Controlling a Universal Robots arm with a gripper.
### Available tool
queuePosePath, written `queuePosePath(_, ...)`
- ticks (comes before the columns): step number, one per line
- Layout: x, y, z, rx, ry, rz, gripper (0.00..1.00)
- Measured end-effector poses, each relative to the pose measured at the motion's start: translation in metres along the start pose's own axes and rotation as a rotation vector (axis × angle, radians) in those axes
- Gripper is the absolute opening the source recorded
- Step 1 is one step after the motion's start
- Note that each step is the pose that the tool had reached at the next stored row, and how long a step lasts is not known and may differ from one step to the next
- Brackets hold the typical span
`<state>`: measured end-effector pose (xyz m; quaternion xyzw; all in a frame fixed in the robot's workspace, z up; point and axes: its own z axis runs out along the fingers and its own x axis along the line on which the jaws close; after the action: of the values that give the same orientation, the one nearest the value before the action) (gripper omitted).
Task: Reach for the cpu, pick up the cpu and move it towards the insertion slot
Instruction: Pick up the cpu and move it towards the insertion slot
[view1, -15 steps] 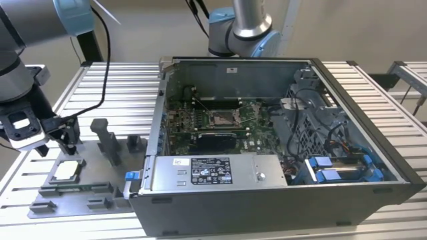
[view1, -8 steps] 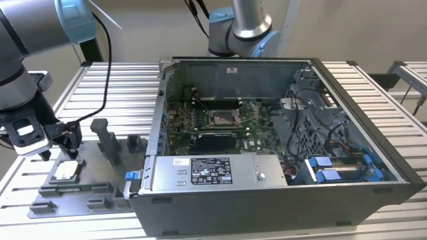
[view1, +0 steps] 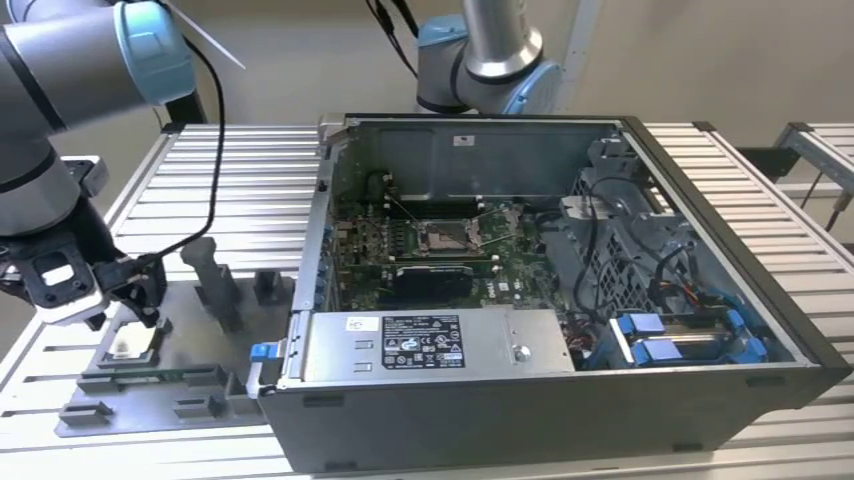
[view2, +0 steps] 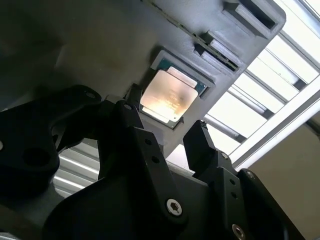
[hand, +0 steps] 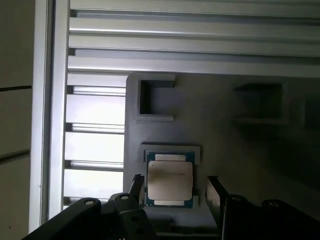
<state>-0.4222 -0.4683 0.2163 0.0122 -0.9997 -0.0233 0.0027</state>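
two fingers (view2: 131, 112) stand apart, one on each side of the cpu (view2: 167, 96), gripping nothing. i note the cpu seated flat in its recess in the grey fixture (view1: 147, 405) on the desk (view1: 227, 170), well apart from the insertion slot (view1: 443, 236). my judgement: keep centred, close evenly on opposite edges, avoid tilting it.
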Motion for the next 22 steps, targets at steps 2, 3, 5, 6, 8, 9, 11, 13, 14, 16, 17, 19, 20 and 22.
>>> queuePosePath(2,0.0004,-0.0007,0.0036,0.0000,-0.0001,0.000,1.00)
queuePosePath(3,0.0006,-0.0011,0.0054,0.0000,0.0000,0.000,1.00)
queuePosePath(5,0.0010,-0.0017,0.0091,0.0000,-0.0001,0.000,1.00)
queuePosePath(6,0.0012,-0.0021,0.0109,0.0000,0.0000,0.000,1.00)
queuePosePath(8,0.0017,-0.0027,0.0144,0.0000,0.0000,0.000,1.00)
queuePosePath(9,0.0020,-0.0030,0.0163,0.0000,0.0000,0.000,1.00)
queuePosePath(11,0.0023,-0.0034,0.0198,-0.0001,-0.0001,0.000,1.00)
queuePosePath(13,0.0027,-0.0038,0.0235,0.0000,0.0000,0.000,1.00)
queuePosePath(14,0.0029,-0.0038,0.0253,0.0000,0.0000,0.000,1.00)
queuePosePath(16,0.0033,-0.0040,0.0291,0.0000,0.0000,0.000,1.00)
queuePosePath(17,0.0035,-0.0040,0.0307,0.0000,0.0000,0.000,1.00)
queuePosePath(19,0.0039,-0.0041,0.0314,0.0001,0.0003,0.000,1.00)
queuePosePath(20,0.0039,-0.0041,0.0314,0.0001,0.0001,0.000,1.00)
queuePosePath(22,0.0039,-0.0041,0.0314,0.0001,0.0001,0.000,0.00)
